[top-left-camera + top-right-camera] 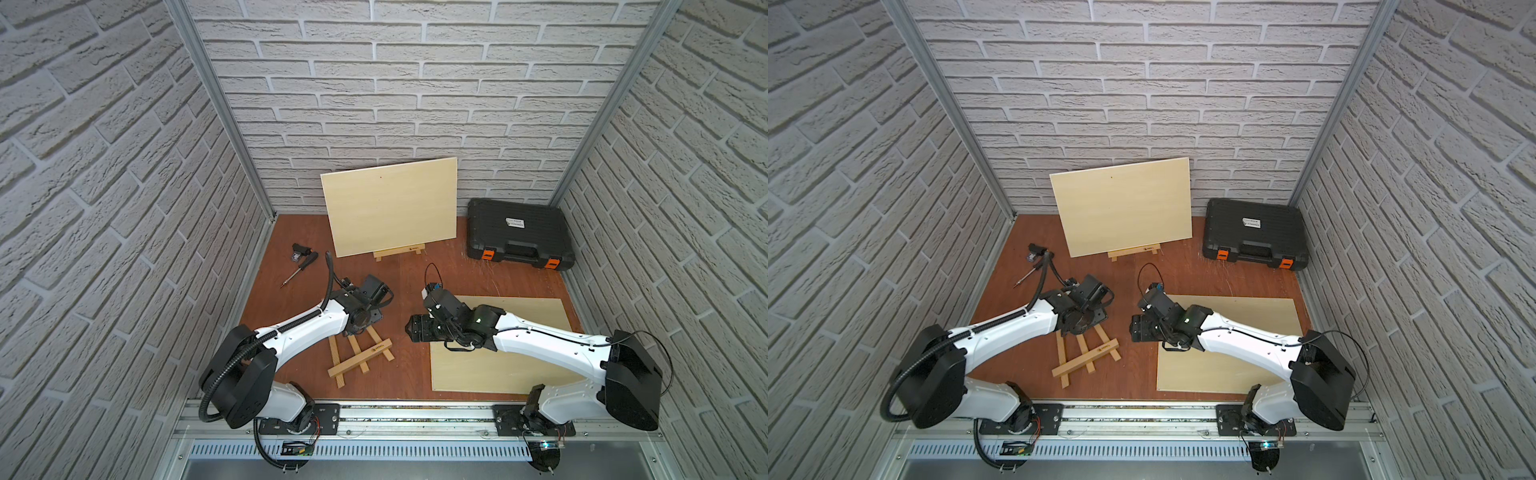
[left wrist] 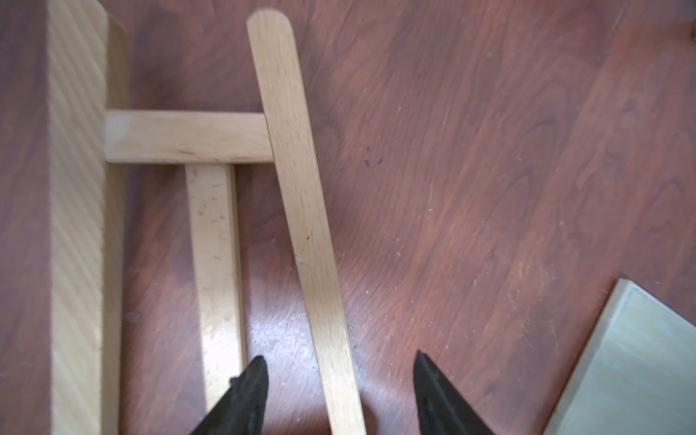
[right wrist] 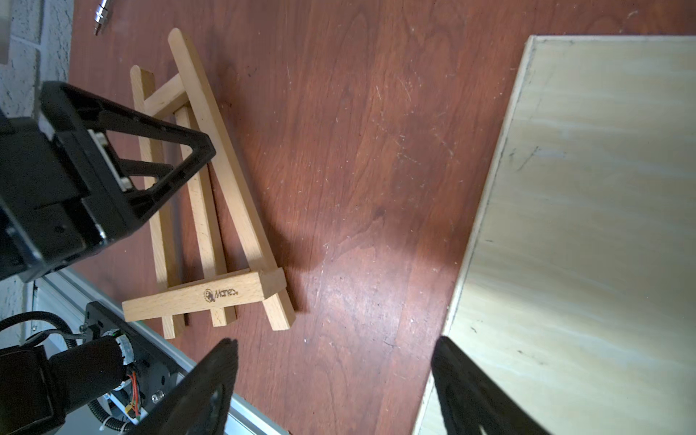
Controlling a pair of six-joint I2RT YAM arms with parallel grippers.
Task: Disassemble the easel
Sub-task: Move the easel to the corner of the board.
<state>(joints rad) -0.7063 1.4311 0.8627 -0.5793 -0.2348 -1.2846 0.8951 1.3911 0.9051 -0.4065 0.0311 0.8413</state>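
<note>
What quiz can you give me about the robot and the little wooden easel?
1. True or false: the small easel by the left gripper lies flat on the table.
2. What rests on the other easel at the back? A) a wooden board B) the black case C) the screwdriver
3. Fill in: the left gripper's open jaws stand on either side of one easel ____.

Key: 1 true; 2 A; 3 leg.
</note>
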